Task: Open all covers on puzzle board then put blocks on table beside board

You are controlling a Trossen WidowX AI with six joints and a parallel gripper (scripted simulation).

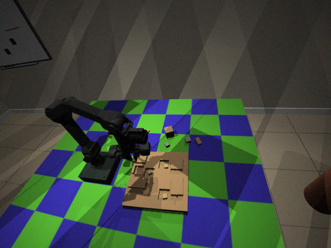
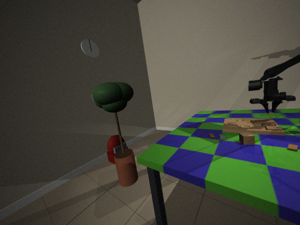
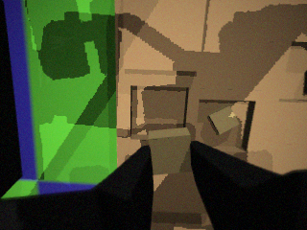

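The wooden puzzle board lies in front of the arm. My gripper is shut on a pale block, held above the board's arm-side part. Below it is an empty open well. A tilted block sits in the neighbouring well. Two more blocks lie in open wells, one block at the back and another block at the front. Covers stand beside these wells: a back right cover, a front right cover and a shadowed left cover.
Behind the board stand a wooden cube, a grey piece, a smaller grey piece and a flat orange piece. Another orange piece lies farther along. The arm's base is left of the board.
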